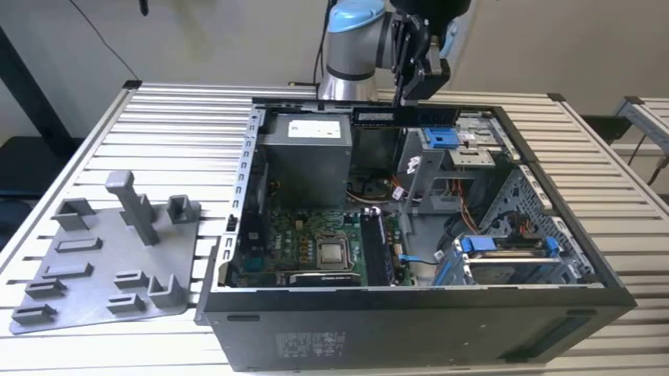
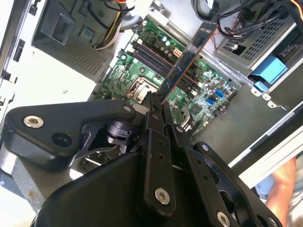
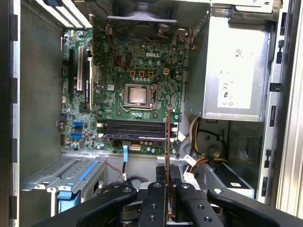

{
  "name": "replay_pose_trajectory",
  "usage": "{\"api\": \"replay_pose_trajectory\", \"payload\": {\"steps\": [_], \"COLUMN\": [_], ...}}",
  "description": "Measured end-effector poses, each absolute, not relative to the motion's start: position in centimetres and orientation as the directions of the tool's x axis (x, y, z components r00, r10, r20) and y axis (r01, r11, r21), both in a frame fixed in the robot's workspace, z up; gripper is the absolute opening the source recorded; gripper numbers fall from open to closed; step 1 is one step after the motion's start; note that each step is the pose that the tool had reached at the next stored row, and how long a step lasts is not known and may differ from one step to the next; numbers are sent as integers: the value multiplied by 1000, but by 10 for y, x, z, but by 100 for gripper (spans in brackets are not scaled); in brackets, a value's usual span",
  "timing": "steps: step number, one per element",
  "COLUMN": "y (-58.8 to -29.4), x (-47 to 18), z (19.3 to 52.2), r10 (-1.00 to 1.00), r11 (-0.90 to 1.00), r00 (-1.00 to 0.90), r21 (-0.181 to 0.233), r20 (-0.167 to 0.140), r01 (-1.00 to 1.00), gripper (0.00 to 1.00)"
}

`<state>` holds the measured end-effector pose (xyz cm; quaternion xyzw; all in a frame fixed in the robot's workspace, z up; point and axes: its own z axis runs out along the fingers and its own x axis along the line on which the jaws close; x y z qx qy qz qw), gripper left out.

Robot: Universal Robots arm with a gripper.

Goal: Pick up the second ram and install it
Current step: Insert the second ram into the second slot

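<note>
- Second ram (image 1: 406, 117) hangs in the upper centre of the exterior view, above the far rim of the open computer case (image 1: 418, 292) and clear of everything inside it.
- The gripper (image 1: 410, 100) comes down on it from above with its fingers (image 2: 147, 105) closed tight on the stick's two flat faces. I judge that grip to be chosen so that the lower edge is free to meet a socket.
- It is carried on edge. In the first wrist view it shows as a thin line (image 3: 168, 142) running out from between the fingers, with the motherboard (image 3: 142, 61) far below it.
- Long axis: level in the exterior view, running from the exterior view's left to the exterior view's right, along the back of the case.
- The memory slots (image 3: 132, 128) run the other way. In both wrist views the second ram crosses them at a steep angle, so as held it is not lined up with a slot.
- Whether a slot is already filled I cannot tell.
- The grey tray (image 1: 105, 266) with upright pegs lies on the slatted table (image 1: 178, 117) at the exterior view's left, well apart from the stick, with no stick standing in it.
- The grey metal power supply (image 1: 303, 153) sits in the case just to the exterior view's left of the ram and below it. The height looks chosen to clear it.
</note>
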<state>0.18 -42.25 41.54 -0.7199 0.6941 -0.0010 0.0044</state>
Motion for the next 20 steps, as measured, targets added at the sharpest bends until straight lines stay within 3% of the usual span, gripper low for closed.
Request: {"api": "replay_pose_trajectory", "payload": {"steps": [20], "y": [-423], "x": [2], "z": [415], "r10": [-993], "r11": [115], "r00": [-115], "r21": [-8], "r20": [-5], "r01": [-993], "gripper": [14]}}
